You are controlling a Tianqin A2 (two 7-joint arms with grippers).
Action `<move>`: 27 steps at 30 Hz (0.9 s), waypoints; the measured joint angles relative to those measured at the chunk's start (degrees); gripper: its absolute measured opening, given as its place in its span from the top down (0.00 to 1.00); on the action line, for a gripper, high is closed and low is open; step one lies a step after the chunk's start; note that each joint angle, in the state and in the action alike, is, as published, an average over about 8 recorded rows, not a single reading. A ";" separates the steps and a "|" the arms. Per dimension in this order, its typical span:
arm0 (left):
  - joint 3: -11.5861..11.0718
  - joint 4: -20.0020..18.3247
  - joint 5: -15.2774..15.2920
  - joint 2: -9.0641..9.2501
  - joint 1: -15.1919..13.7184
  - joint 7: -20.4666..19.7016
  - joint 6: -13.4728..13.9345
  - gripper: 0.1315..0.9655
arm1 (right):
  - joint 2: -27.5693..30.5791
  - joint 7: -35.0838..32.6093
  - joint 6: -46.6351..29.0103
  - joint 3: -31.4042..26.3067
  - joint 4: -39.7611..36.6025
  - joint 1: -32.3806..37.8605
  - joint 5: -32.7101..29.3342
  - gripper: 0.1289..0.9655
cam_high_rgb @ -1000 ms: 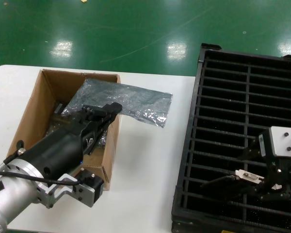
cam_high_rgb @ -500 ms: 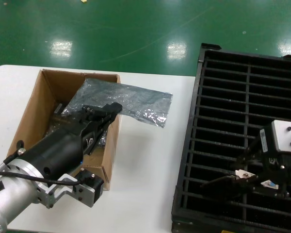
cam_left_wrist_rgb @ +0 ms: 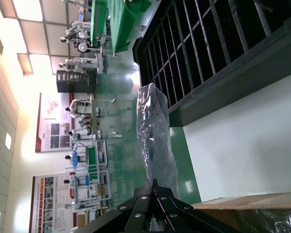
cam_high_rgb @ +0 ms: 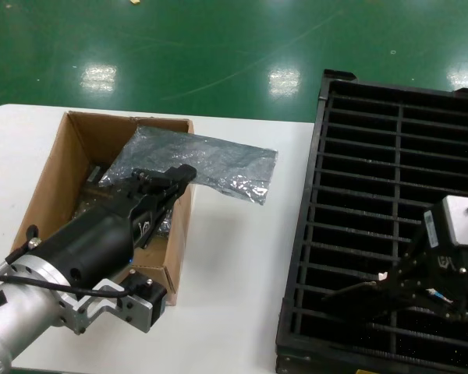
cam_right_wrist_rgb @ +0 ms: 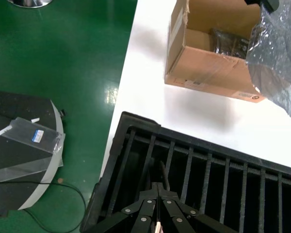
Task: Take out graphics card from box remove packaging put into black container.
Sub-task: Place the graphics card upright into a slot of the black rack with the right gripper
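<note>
Here, lower right, the right gripper [cam_high_rgb: 386, 282] sits low over the black container [cam_high_rgb: 398, 140], fingers pinched on the graphics card [cam_high_rgb: 357, 292], a thin dark board entering a slot. The card looks stiff, light and fragile; its edges seem the safest hold. At left, the left gripper [cam_high_rgb: 165, 176] clenches the crinkly packaging [cam_high_rgb: 210, 162] above the box [cam_high_rgb: 51, 179].
</note>
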 joint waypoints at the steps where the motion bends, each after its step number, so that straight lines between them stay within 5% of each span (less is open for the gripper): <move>1: 0.00 0.00 0.00 0.00 0.00 0.00 0.00 0.99 | 0.17 -0.22 0.00 -0.03 -0.10 0.04 0.18 0.97; 12: 0.00 0.00 0.00 0.00 0.00 0.00 0.00 0.99 | 3.40 -3.33 -0.01 -0.10 -0.93 0.43 4.67 0.99; 27: 0.00 0.00 0.00 0.00 0.00 0.00 0.00 0.99 | 7.08 -3.26 -0.01 -1.32 -2.52 0.35 9.70 0.83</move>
